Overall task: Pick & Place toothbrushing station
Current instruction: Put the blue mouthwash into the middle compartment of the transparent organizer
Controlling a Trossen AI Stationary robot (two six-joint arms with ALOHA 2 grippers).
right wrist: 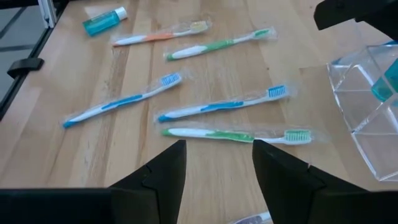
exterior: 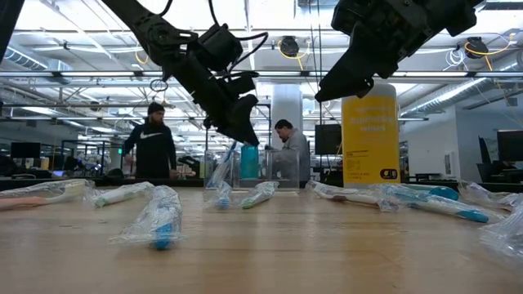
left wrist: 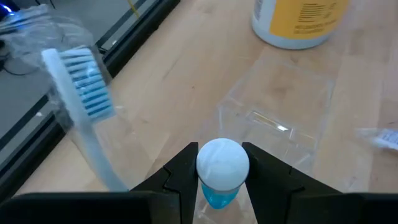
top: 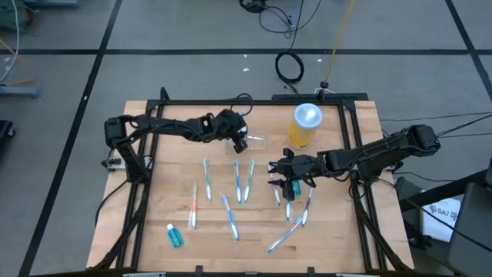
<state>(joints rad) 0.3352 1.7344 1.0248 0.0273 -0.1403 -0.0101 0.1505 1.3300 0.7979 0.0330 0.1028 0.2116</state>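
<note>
Hovering above the clear toothbrushing station [top: 256,142], the left claw [top: 241,143] is seen clamped on a small blue tube with a white cap [left wrist: 222,169], a wrapped blue toothbrush [left wrist: 84,93] showing beside it. The station is found on the counter [top: 161,231], just beside the yellow jar [top: 304,127]. The right claw [top: 290,183] is held open and empty over the wrapped toothbrushes [right wrist: 217,107].
</note>
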